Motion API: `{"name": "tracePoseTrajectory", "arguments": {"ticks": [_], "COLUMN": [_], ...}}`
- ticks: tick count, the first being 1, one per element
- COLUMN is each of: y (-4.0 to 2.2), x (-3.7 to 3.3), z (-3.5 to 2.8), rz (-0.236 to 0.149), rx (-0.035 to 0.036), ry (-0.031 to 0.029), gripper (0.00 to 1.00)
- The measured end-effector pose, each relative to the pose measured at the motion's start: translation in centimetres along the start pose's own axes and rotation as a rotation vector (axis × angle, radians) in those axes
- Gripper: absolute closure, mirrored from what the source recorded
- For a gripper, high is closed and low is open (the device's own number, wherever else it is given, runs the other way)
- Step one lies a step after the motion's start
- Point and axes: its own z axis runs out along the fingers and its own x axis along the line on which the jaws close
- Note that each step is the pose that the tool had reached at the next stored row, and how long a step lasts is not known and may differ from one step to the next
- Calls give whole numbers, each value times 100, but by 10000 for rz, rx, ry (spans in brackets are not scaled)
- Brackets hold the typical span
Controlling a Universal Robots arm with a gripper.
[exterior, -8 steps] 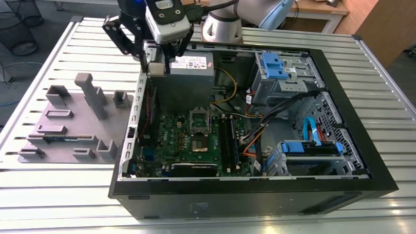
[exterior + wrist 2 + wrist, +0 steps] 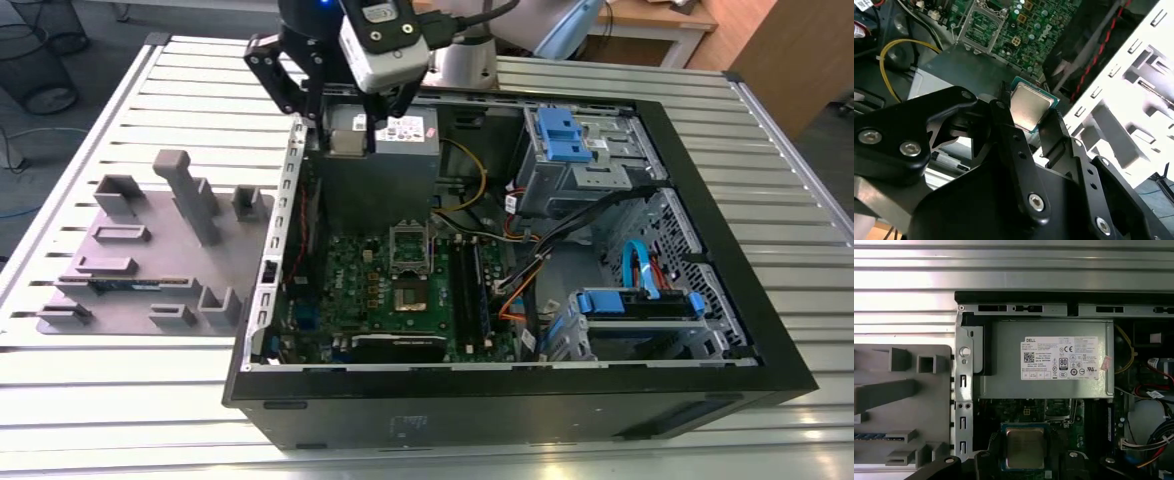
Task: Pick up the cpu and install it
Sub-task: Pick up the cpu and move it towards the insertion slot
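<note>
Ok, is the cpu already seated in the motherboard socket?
No, in the second wrist view the cpu is clamped in the gripper, held clear of the motherboard.

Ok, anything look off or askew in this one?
Nothing stands out. The gripper holds the cpu by its edges over the open computer case, and in the first wrist view the chip lies square with the grey power supply. No visible damage or stray parts.
</note>
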Motion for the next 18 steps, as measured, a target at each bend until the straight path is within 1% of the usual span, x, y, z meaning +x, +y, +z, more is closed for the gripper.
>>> {"name": "tracePoseTrajectory", "arguments": {"ticks": [4,5,9,10,15,18], "y": [2,5,7,9,12,15], "x": [-119,-223,-339,-403,-518,-556], "z": [6,11,16,19,25,27], "rz": [0,0,0,0,0,0], "rx": [0,-1,0,0,0,-1], "ry": [0,0,0,0,-1,-1], "gripper": [53,53,53,53,53,53]}}
